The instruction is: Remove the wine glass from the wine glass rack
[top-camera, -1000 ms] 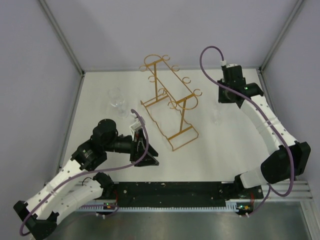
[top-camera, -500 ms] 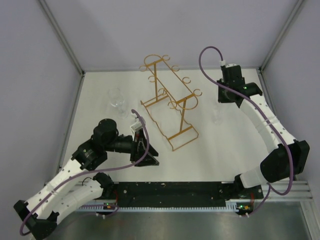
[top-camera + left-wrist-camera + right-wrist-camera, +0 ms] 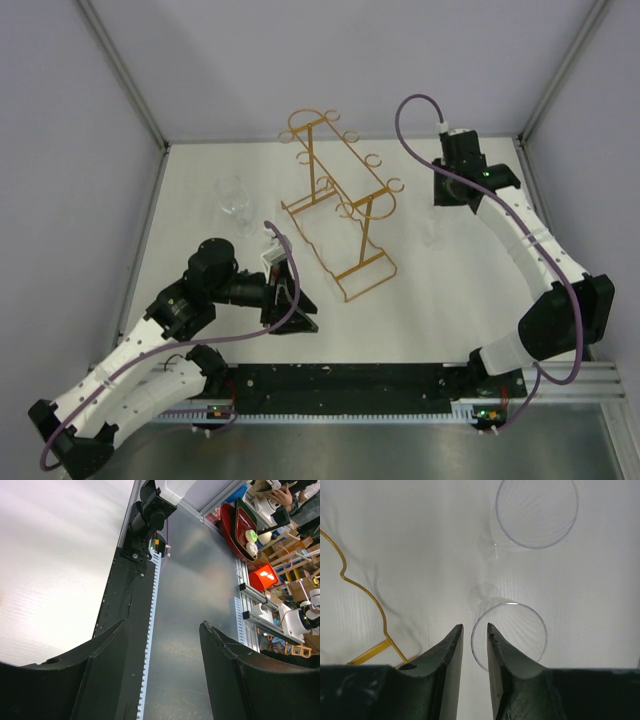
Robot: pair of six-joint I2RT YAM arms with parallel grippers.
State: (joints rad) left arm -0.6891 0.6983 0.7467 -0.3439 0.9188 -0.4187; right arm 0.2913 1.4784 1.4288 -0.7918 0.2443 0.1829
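Observation:
The gold wire wine glass rack (image 3: 340, 210) stands at the table's middle, and I see no glass hanging on it. A corner of its wavy base (image 3: 350, 580) shows in the right wrist view. A clear wine glass (image 3: 512, 630) stands upright on the table right of the rack, faint in the top view (image 3: 432, 234). My right gripper (image 3: 474, 626) hovers over its rim with a narrow gap. The rim's left edge lies between the fingertips, and no contact shows. The gripper also shows from above (image 3: 441, 198). My left gripper (image 3: 162, 624) is partly open and empty near the front (image 3: 292, 305).
A second clear glass (image 3: 536, 511) stands just beyond the first. Two more clear glasses (image 3: 235, 205) stand left of the rack. The black base rail (image 3: 125, 595) and metal floor lie in front of the table. Grey walls close in the table on three sides.
The right wrist has shifted slightly toward the back left. The glass under it has stayed put. The left arm has not moved.

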